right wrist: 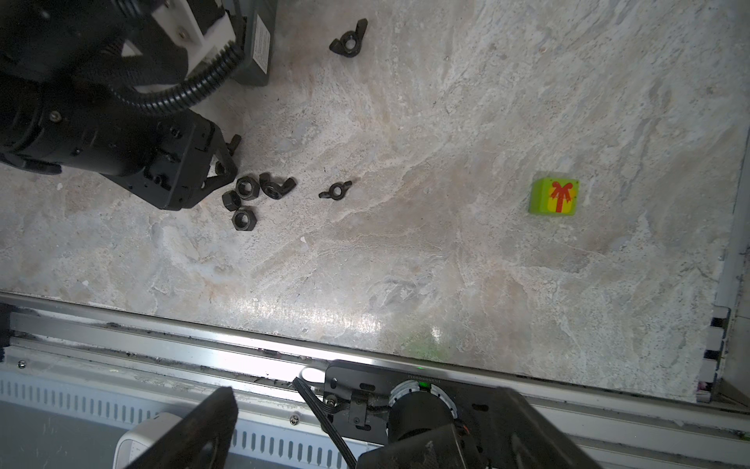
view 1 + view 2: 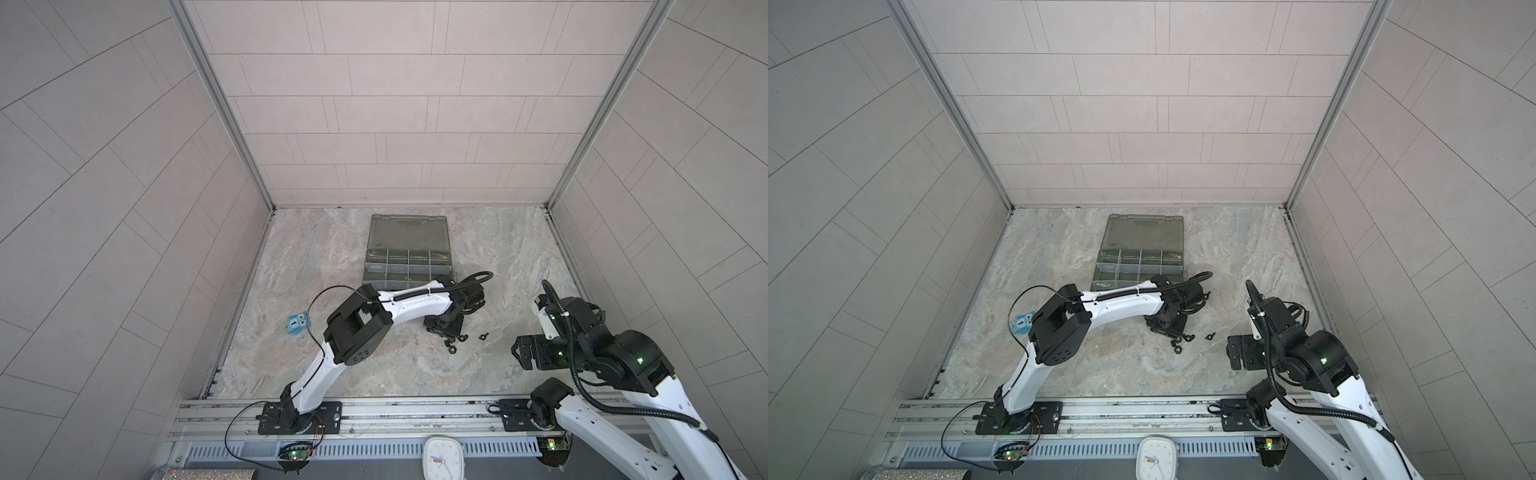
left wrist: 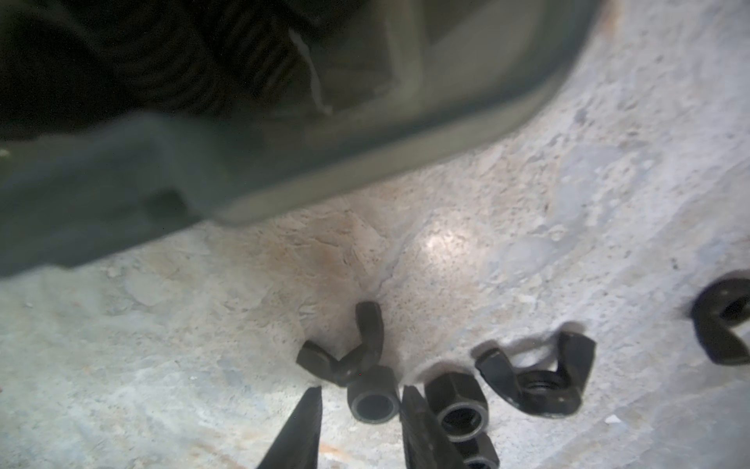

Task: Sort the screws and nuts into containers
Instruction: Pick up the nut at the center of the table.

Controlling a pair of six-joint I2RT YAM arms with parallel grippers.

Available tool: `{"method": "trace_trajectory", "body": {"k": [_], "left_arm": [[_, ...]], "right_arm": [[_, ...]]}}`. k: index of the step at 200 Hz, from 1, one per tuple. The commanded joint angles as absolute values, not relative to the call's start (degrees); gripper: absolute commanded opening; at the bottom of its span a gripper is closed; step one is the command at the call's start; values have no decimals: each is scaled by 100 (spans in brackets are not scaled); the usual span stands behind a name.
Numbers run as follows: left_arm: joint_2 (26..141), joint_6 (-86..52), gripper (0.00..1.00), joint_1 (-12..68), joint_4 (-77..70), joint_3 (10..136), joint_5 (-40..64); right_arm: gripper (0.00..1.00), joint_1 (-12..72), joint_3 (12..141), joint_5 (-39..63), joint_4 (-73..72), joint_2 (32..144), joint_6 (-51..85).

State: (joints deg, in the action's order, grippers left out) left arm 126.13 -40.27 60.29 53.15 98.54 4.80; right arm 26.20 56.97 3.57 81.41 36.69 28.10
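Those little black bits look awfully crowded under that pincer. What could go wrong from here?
1. The left tool straddles one small black hexagonal nut, but a black wing nut lies against it and may get dragged or lifted along.
2. A second hexagonal nut sits right beside one finger; closing could knock it away.

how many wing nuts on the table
4 wing nuts: one near the case, one alone, one beside the hex nuts, one by the left jaws; more may be hidden.
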Motion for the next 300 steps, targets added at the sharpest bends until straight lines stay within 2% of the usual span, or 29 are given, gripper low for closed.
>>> {"method": "trace_trajectory", "body": {"k": [1, 103, 125, 187, 300], "left_arm": [[12586, -4087, 38, 6063, 5312, 9719, 410], [12709, -4005, 37, 6057, 5206, 9777, 447], [12726, -3999, 29, 6061, 5203, 9775, 465], [12736, -3924, 24, 6058, 5296, 9824, 419], [11905, -3710, 23, 5954, 5835, 9697, 97]], "right_arm": [[99, 2602, 5627, 270, 8235, 3656, 2820], [99, 2602, 5632, 264, 8288, 3656, 2828], [99, 2601, 5642, 268, 8279, 3692, 2822], [99, 2601, 5642, 281, 8268, 3696, 2814], [99, 2602, 5734, 438, 7987, 4027, 2813]]}}
